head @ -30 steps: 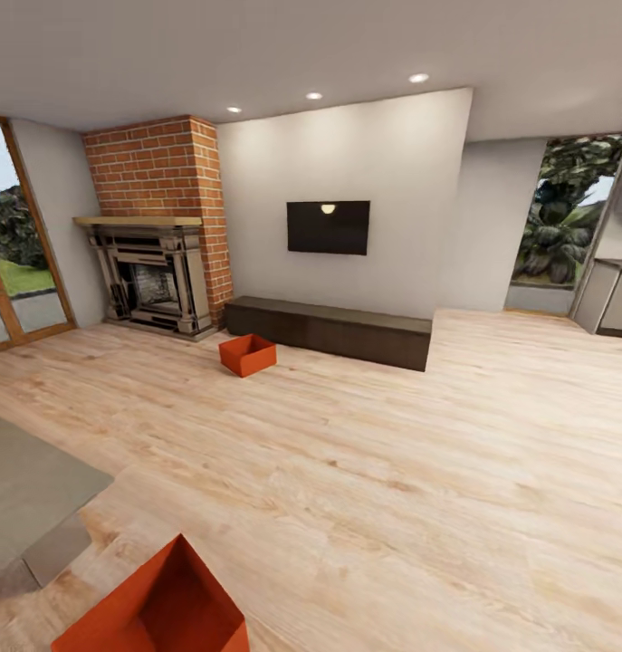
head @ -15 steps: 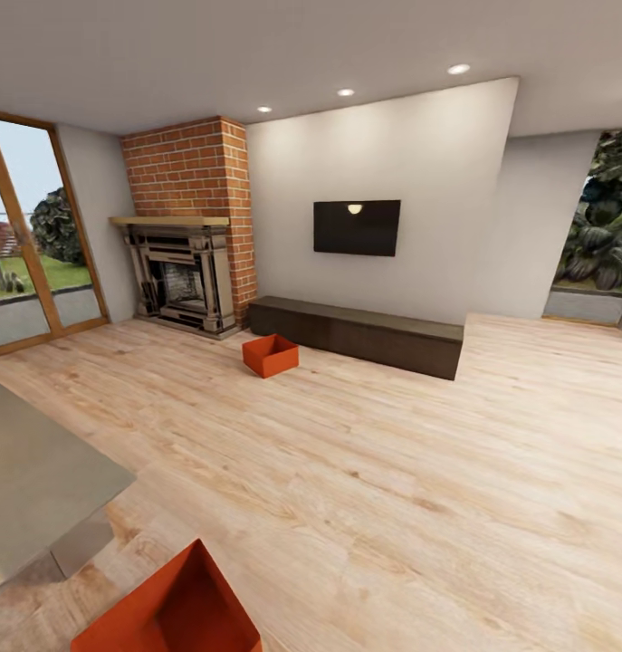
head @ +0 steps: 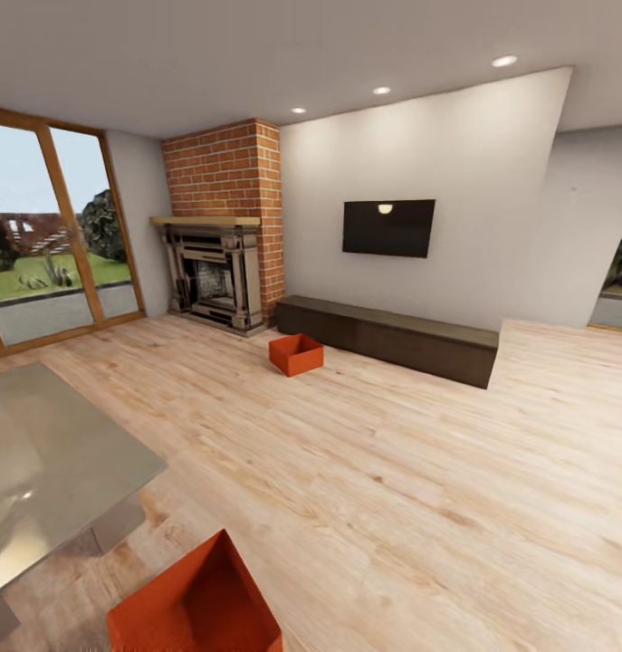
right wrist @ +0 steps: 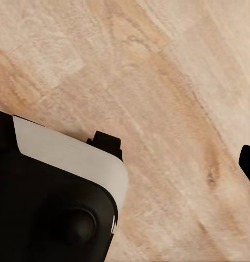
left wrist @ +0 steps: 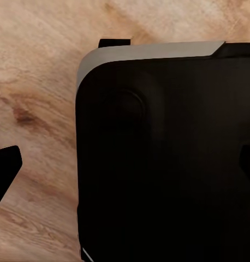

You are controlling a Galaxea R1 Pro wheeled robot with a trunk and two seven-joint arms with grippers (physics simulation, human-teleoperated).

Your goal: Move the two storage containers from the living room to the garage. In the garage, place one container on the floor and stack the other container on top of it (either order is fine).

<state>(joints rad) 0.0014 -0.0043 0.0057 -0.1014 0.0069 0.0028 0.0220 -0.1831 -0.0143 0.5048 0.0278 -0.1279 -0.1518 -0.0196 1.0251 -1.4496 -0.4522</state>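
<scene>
Both arms hang low, their wrist cameras looking down at the wood-plank floor (right wrist: 174,71) past the robot's dark body (left wrist: 163,164), whose pale-edged shell also shows in the right wrist view. A dark fingertip (left wrist: 5,169) of the left gripper and one (right wrist: 248,164) of the right gripper enter at the frame edges; how far either gripper is open cannot be told. One orange-red container (head: 296,354) sits on the floor just in front of the long dark bench (head: 392,339), near the brick fireplace (head: 222,226). The other container (head: 197,607) lies close to the robot beside the glass coffee table (head: 48,462). Against the earlier frames the whole scene has slid rightward, revealing more of the window (head: 48,244): the camera has turned left, while the containers keep their places on the floor.
</scene>
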